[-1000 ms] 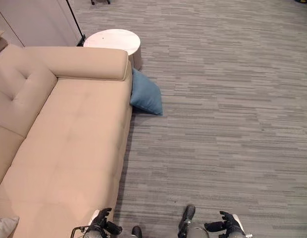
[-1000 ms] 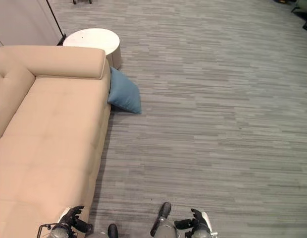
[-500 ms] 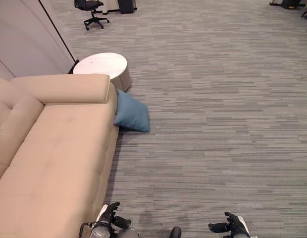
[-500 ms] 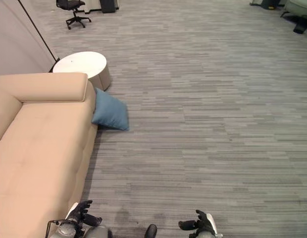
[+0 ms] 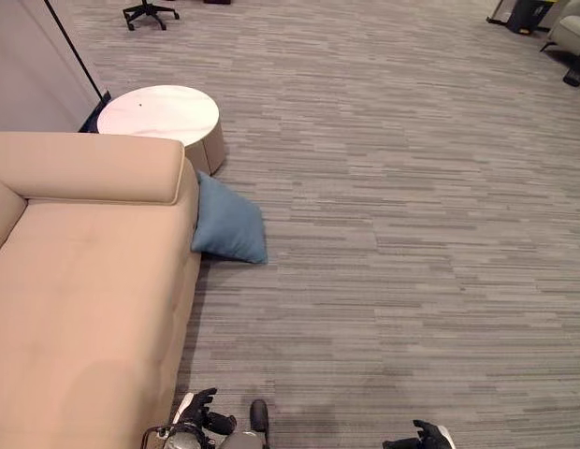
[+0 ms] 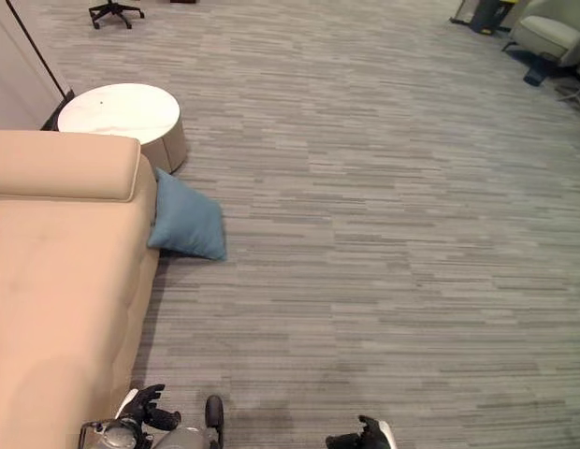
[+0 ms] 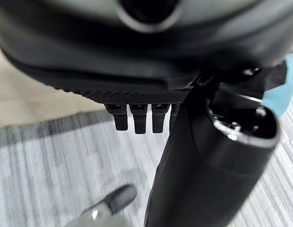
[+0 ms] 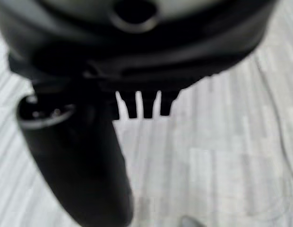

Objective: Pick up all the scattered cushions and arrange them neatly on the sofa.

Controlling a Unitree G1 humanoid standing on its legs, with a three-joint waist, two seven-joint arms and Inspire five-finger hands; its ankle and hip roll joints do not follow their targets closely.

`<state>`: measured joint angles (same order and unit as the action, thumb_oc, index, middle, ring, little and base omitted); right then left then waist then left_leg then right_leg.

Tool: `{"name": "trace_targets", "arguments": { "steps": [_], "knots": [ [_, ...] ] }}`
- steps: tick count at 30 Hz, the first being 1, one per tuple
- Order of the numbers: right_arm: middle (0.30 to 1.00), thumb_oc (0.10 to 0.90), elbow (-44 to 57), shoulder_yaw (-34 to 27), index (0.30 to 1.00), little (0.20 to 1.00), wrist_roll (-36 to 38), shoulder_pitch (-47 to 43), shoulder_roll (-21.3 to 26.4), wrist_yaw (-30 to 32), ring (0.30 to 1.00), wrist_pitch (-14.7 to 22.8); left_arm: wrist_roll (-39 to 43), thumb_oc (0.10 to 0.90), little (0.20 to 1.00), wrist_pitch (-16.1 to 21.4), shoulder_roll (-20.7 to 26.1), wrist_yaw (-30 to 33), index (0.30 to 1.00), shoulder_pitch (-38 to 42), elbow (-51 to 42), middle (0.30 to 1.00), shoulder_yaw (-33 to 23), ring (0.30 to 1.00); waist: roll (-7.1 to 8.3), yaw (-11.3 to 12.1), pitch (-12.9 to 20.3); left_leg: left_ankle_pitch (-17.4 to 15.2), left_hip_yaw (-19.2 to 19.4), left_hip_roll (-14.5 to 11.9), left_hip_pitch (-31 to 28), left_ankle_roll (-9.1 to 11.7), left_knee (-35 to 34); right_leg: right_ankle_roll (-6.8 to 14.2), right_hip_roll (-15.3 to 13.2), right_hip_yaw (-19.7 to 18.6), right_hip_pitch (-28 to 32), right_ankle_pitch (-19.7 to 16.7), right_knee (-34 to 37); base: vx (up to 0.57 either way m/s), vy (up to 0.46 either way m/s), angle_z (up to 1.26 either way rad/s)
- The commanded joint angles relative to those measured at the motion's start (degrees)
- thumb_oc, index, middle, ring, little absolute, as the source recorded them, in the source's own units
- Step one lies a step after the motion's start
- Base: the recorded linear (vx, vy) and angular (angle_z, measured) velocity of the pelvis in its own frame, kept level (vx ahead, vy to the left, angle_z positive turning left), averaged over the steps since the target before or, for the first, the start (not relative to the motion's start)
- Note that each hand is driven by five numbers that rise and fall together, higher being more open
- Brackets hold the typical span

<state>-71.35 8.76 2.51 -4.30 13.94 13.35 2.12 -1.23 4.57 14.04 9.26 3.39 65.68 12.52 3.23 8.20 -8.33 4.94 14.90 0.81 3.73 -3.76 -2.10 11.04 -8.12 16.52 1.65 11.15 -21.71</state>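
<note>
Both hands hang low and empty at the near edge of the scene. The left hand (image 5: 198, 416) hovers beside the sofa's long front edge, its fingers (image 7: 136, 118) loosely extended and apart from the thumb, gripping nothing. The right hand (image 5: 423, 437) hangs well off to the right over bare carpet, its fingers (image 8: 145, 105) likewise relaxed and straight, touching nothing.

A single blue cushion (image 5: 228, 224) lies on the floor, leaning against the front end of the sofa's far armrest (image 5: 89, 167), with its lower corner resting on the carpet. It sits well ahead of both hands. The beige sofa (image 5: 84, 299) runs along the left, its long seat bare of cushions. Just past the armrest stands a round white side table (image 5: 159, 114), near the cushion but not touching it.

The grey striped carpet (image 5: 402, 215) stretches wide and open to the right and ahead, giving free room between the hands and the cushion. At the far edge stand the base of an office chair (image 5: 148, 13) and, in the far right corner, a pale armchair (image 6: 549, 36).
</note>
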Motion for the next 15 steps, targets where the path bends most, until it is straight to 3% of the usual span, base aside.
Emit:
{"name": "trace_targets", "arguments": {
  "steps": [1, 2, 3, 4, 5, 7, 11, 15],
  "knots": [
    [0.900, 0.800, 2.7, 0.6, 0.900, 0.900, -1.0, -1.7, 3.2, 0.7, 0.900, 1.3, -0.1, 0.800, 0.900, 1.1, 1.5, 1.0, 0.900, 0.1, -1.1, 0.900, 0.8, 0.900, -0.57, 0.8, -1.0, -7.2, -3.6, 0.0, 2.5, 1.4, 7.6, 2.5, 1.3, 0.7, -5.1, -12.5, -5.0, 0.30, 0.068, 0.30],
    [0.900, 0.800, 3.0, 0.6, 0.900, 0.900, -1.0, -1.8, 3.4, 0.5, 0.900, 1.3, 0.5, 0.800, 0.900, 1.2, 1.5, 1.2, 0.900, 0.3, -1.6, 0.900, 0.8, 0.900, -1.75, 0.4, -1.1, -7.6, -5.0, 0.2, 0.1, 1.2, 6.5, 1.1, 0.2, 1.4, -7.7, -11.4, -4.8, 0.24, 0.038, 0.42],
    [0.900, 0.800, 3.0, 0.6, 0.900, 0.900, -1.0, -1.8, 3.4, 0.5, 0.900, 1.2, 0.5, 0.800, 0.900, 1.2, 1.5, 1.2, 0.900, 0.3, -1.6, 0.900, 0.8, 0.900, -1.73, 0.3, -1.3, -7.7, -5.1, 0.3, -0.1, 1.2, 6.5, 1.1, 0.1, 1.6, -7.5, -11.2, -4.9, 0.36, -0.029, 0.41],
    [0.900, 0.800, 3.1, 0.6, 0.900, 0.900, -0.8, -1.9, 3.6, 0.5, 0.900, 1.2, 0.4, 0.800, 0.900, 1.3, 1.3, 1.2, 0.900, 0.6, -1.7, 0.900, 1.0, 0.900, -2.65, -0.2, -1.1, -8.1, -6.4, 0.3, -1.9, 1.7, 5.1, -1.1, -0.8, 2.2, -8.9, -8.8, 0.0, 0.27, -0.090, 0.34],
    [0.900, 0.800, 3.4, 0.6, 0.900, 0.900, -0.7, -1.8, 3.8, 0.5, 0.900, 1.3, 0.2, 0.800, 0.900, 1.3, 1.3, 1.1, 0.900, 0.8, -1.5, 0.900, 1.2, 0.900, -2.84, -0.7, -1.2, -8.3, -7.0, 0.4, -2.6, 1.9, 4.9, -1.7, -1.3, 2.0, -9.6, -9.1, 3.1, 0.27, -0.090, 0.34],
    [0.900, 0.800, 3.5, 0.5, 0.900, 0.900, -0.4, -1.7, 4.0, 0.5, 0.900, 1.4, 0.1, 0.800, 0.900, 1.5, 1.2, 1.2, 0.900, 1.0, -1.2, 0.900, 1.3, 0.900, -2.90, -1.5, -1.4, -8.8, -7.6, 0.5, -3.3, 2.2, 4.7, -1.9, -1.7, 1.3, -10.3, -10.0, 6.6, 0.17, -0.097, 0.38],
    [0.900, 0.800, 3.4, -0.9, 0.900, 0.900, 0.6, -0.9, 4.3, 0.6, 0.900, 1.0, 0.1, 0.800, 0.900, 1.8, 0.5, 1.1, 0.900, 1.8, -0.1, 0.900, 1.8, 0.900, -2.74, -5.0, -1.7, -12.0, -11.9, 1.1, -7.0, 3.6, 4.9, -0.4, -1.7, -7.9, -13.8, -15.3, 16.7, 0.31, -0.209, 0.61],
    [0.900, 0.800, 2.6, -0.9, 0.900, 0.900, 0.4, -0.2, 4.4, 0.4, 0.900, 1.4, -0.4, 0.800, 0.900, 1.8, -0.3, 1.1, 0.900, 1.3, 1.2, 0.900, 1.9, 0.900, -2.13, -5.8, -0.4, -14.1, -12.9, 0.3, -8.2, 5.1, 7.6, -1.2, -1.5, -7.0, -11.2, -15.6, 18.0, 0.21, -0.199, 0.48]
  ]
}}
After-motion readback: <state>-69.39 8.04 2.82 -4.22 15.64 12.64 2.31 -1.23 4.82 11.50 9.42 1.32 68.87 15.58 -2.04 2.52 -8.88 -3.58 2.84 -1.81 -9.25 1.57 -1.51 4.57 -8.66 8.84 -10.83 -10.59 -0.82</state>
